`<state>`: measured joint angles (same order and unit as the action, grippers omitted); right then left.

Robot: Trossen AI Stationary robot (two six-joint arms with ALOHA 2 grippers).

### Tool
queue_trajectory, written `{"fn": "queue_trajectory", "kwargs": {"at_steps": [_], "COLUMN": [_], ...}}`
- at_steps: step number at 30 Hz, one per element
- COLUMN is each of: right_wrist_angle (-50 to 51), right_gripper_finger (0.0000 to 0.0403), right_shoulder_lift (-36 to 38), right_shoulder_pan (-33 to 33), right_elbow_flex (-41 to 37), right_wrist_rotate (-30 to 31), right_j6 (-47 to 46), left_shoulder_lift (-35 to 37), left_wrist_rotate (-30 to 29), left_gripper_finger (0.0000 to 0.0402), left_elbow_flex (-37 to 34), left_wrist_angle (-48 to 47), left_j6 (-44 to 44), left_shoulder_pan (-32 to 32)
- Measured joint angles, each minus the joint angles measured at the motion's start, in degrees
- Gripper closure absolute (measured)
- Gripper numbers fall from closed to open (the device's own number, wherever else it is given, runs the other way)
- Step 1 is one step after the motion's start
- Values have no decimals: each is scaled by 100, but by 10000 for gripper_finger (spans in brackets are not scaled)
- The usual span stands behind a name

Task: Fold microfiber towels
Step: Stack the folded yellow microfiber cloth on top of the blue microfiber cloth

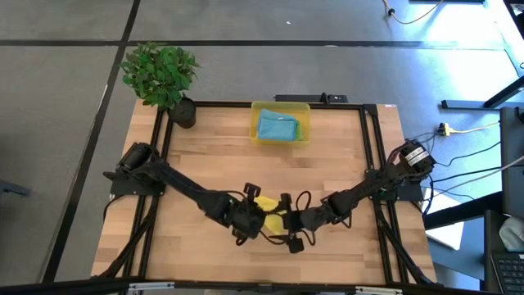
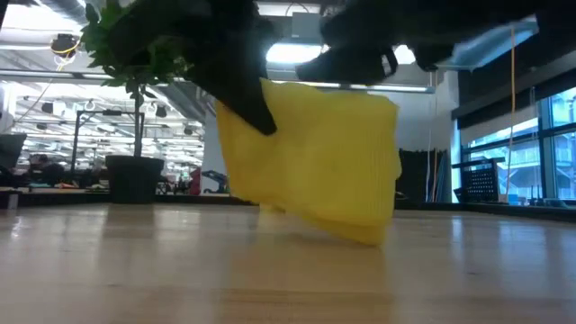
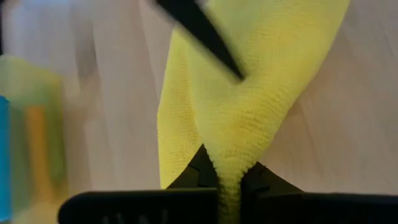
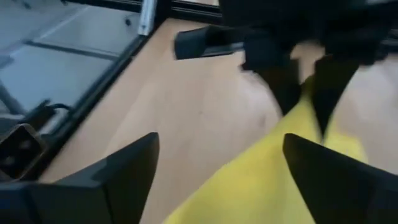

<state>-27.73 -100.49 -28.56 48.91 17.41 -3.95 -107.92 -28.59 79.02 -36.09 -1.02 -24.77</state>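
Pinched in the closed left gripper point(image 3: 229, 186), the yellow towel point(image 2: 315, 153) hung limp and light above the table's point(image 1: 205, 147) middle, best held by a corner, while the right gripper point(image 4: 217, 180) stood wide open beside it.

The high view looked straight down on the whole desk point(image 1: 327, 164), taking in both arms, a potted plant point(image 1: 160, 75) at one far corner and a yellow bin point(image 1: 281, 123) at the far edge. The low view sat at desk-top height, facing level across the wood into the room, very near the yellow towel point(image 2: 315, 153); the plant showed there too. The left wrist view looked along its own jaws, close up on that towel. The right wrist view faced across the desk toward the left gripper point(image 4: 301, 93), sharing the same towel.
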Motion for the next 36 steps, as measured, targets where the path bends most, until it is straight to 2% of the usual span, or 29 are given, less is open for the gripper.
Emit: {"fn": "queue_trajectory", "kwargs": {"at_steps": [2, 5, 8, 18, 25, 28, 31, 36], "right_wrist_angle": [409, 1356, 2168, 2616, 3588, 3776, 3789, 3951], "right_gripper_finger": [49, 38, 36, 36, 41, 59, 96, 203], "right_shoulder_lift": [0, -9, -101, -403, -456, -446, -444, -442], "right_shoulder_pan": [-41, -117, -135, -123, -126, -114, -114, -114], "right_elbow_flex": [280, 785, 1144, 1370, 1365, 1365, 1365, 1486], "right_wrist_rotate": [253, 1039, 1571, 1537, 2199, 2211, 2211, 2197], "right_j6": [174, 301, -95, -1065, -1563, -1571, -1519, -1199], "left_shoulder_lift": [0, 0, 4, 4, 4, 4, 4, 4], "left_wrist_rotate": [139, 275, 291, 262, 257, 257, 257, 257], "left_gripper_finger": [401, 401, 401, 401, 401, 401, 401, 401], "left_elbow_flex": [33, 65, 73, 475, 569, 569, 569, 569], "left_wrist_angle": [-109, -230, -233, -469, -747, -921, -1054, -1123], "left_j6": [127, 316, 478, 680, 585, 630, 649, 533], "left_shoulder_pan": [29, 72, 94, 238, 206, 180, 168, 146]}}
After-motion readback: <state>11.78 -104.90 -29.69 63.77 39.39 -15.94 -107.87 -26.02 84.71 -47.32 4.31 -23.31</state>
